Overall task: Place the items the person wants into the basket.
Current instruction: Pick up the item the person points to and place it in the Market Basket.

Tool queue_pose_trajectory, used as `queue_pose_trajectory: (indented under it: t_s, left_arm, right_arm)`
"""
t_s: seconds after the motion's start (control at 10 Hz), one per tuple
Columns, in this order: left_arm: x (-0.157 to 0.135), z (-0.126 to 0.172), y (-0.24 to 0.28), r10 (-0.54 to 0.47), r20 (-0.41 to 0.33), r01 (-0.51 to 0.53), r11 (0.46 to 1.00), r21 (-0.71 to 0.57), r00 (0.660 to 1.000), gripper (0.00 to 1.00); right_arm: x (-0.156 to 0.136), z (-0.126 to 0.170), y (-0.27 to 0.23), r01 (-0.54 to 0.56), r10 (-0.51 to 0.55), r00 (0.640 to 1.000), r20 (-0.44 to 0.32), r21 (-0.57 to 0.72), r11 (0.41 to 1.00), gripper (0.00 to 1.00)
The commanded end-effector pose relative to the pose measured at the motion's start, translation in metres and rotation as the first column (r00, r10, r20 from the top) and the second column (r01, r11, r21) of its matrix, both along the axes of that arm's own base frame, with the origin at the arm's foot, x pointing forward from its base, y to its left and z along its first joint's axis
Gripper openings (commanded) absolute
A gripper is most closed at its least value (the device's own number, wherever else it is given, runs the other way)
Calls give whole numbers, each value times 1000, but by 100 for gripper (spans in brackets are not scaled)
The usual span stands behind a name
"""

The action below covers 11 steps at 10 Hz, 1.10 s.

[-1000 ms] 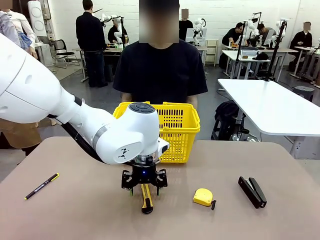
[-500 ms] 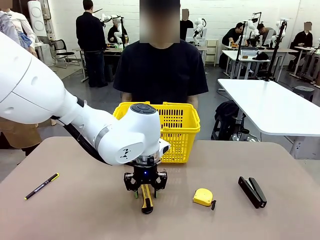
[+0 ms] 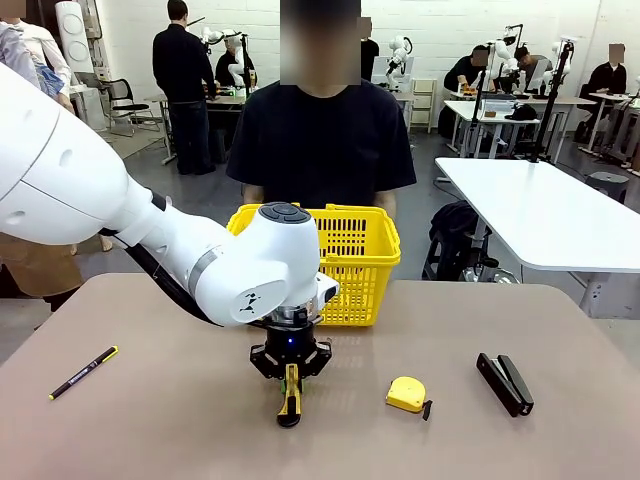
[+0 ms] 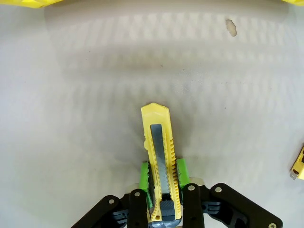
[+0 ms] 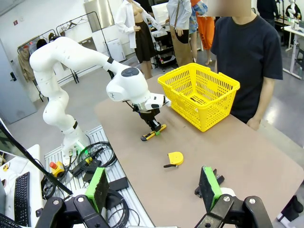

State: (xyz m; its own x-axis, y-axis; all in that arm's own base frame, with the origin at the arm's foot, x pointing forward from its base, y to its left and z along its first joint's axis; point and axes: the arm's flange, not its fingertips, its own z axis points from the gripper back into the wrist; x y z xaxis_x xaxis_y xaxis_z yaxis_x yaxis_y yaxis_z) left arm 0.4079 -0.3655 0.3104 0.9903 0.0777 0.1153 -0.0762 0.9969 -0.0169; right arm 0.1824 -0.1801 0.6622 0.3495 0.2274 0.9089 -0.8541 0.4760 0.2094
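Spanning foreground: table (image 3: 150, 440), matte beige, flat, smooth. Person (image 3: 320, 140) in black T-shirt at far side. Basket (image 3: 362, 212) at far edge: bright yellow plastic, lattice walls, thick rim. Stapler (image 3: 505, 383): black, wedge-shaped, on right. Utility knife (image 3: 289, 404): slim yellow body, ribbed black slider, flat on table near basket front. Tape measure (image 3: 405, 394): small, yellow, rounded. Pen (image 3: 84, 372): thin, black, at left. Left gripper (image 3: 290, 384): green pads (image 4: 183, 171) pressed against both long sides of utility knife. Right gripper (image 5: 154, 190): fingers spread wide, nothing between.
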Motion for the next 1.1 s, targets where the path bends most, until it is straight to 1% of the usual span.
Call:
queue_pose_trajectory:
  t_s: [0.0,0.2,0.3,0.4,0.6,0.7,0.8,1.0]
  left_arm:
    - [-3,-4,-4,32,6,-32,999,-23,999,0]
    - [-2,1,-4,29,9,-28,999,-24,1000,0]
    - [-2,15,-6,9,-27,-10,1000,-13,1000,6]
    - [-4,43,-7,-39,-97,38,999,-3,995,6]
    - [-1,125,1,-62,-135,55,997,-58,989,6]
    - [-4,160,5,-73,-109,62,993,-100,991,6]
    - [-8,189,5,-77,-98,68,994,-91,992,6]
    - [-10,217,0,-54,-79,51,998,-40,995,6]
  right_arm:
    - [2,1,-1,-15,15,1000,21,16,1000,100]
    - [2,1,-1,-15,15,1000,21,16,1000,100]
    - [2,1,-1,-15,15,1000,21,16,1000,100]
    - [2,1,-1,-15,15,1000,21,16,1000,100]
    - [2,1,-1,-15,15,1000,21,16,1000,100]
    - [2,1,-1,-15,15,1000,21,16,1000,100]
    - [2,1,-1,-15,15,1000,21,16,1000,100]
    - [2,1,-1,-15,15,1000,21,16,1000,100]
